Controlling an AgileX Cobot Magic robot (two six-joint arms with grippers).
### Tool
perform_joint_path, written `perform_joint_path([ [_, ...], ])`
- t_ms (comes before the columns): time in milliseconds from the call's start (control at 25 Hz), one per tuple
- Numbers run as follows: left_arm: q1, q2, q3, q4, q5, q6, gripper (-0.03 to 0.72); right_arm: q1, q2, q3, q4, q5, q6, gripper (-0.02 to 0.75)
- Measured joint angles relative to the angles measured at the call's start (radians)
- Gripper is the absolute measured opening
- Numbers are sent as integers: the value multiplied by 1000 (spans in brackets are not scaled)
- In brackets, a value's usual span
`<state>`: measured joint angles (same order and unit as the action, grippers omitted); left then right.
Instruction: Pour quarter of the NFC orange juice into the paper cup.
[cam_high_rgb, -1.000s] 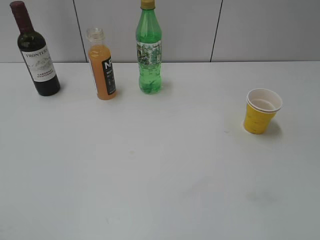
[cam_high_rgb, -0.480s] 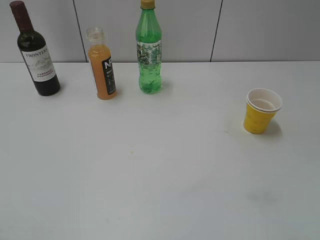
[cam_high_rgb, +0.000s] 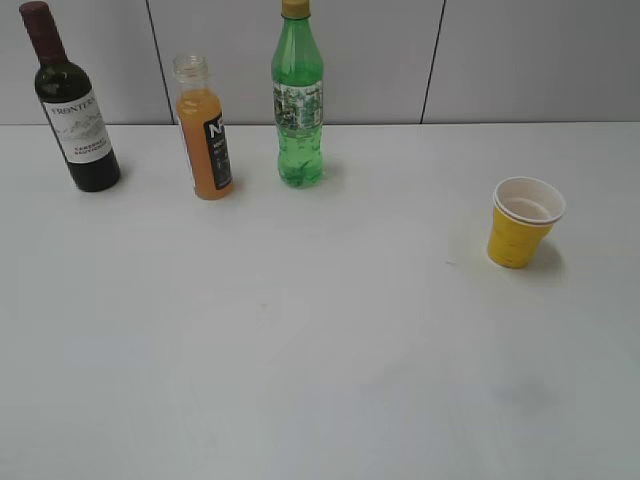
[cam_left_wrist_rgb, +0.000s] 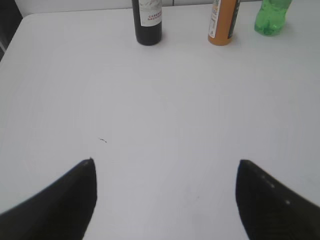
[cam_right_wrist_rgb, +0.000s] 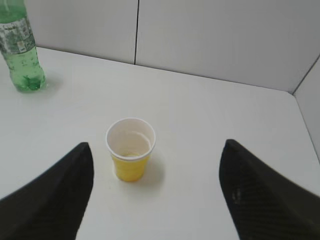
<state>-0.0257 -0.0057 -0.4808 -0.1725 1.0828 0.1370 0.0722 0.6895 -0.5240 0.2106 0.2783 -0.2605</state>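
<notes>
The NFC orange juice (cam_high_rgb: 205, 140) stands upright and uncapped at the back left of the white table, between two taller bottles. It also shows at the top of the left wrist view (cam_left_wrist_rgb: 223, 24). The yellow paper cup (cam_high_rgb: 522, 224) stands upright at the right. In the right wrist view (cam_right_wrist_rgb: 130, 149) its white inside looks empty. My left gripper (cam_left_wrist_rgb: 165, 197) is open and empty over bare table, well short of the bottles. My right gripper (cam_right_wrist_rgb: 156, 192) is open and empty, the cup just beyond its left finger. Neither gripper shows in the exterior view.
A dark wine bottle (cam_high_rgb: 72, 110) stands at the far back left. A green plastic bottle (cam_high_rgb: 298, 100) stands right of the juice and shows in the right wrist view (cam_right_wrist_rgb: 21, 50). A grey panelled wall (cam_high_rgb: 500, 60) runs behind the table.
</notes>
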Motion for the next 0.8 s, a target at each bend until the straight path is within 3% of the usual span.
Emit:
perform_joint_path([
  [240,0,0,0,0,0,0,634,35,211,68,75,-311,-76,613],
  [560,0,0,0,2,-1,0,617,240,418,205,78,-733,19,612],
  [800,0,0,0,3,-1,0,599,252,571,300,81,-970,124,612],
])
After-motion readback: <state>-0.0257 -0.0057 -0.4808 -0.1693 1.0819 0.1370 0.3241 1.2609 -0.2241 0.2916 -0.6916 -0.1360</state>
